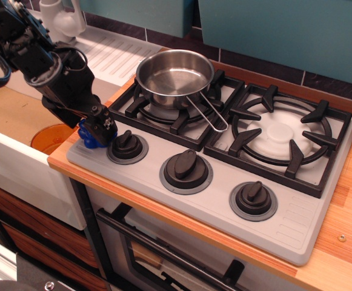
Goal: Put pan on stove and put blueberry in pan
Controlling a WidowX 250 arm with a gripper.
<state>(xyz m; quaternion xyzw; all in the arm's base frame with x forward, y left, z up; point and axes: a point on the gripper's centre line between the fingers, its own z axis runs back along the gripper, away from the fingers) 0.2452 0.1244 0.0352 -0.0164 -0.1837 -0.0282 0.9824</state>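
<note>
Fingers (101, 128) sit down over the blueberry (88, 137); whether they grip it, I cannot tell. Pan (174, 74) already rests on the stove (297, 233), up-right of them; berry transfer remains.

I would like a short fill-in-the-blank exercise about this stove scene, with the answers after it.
1. The pan stands on the ___ burner.
2. The claw is down at the ___ blueberry.
3. The stove has ___ black knobs.
4. Inside, the pan is ___.

Answers: left; blue; three; empty
</note>
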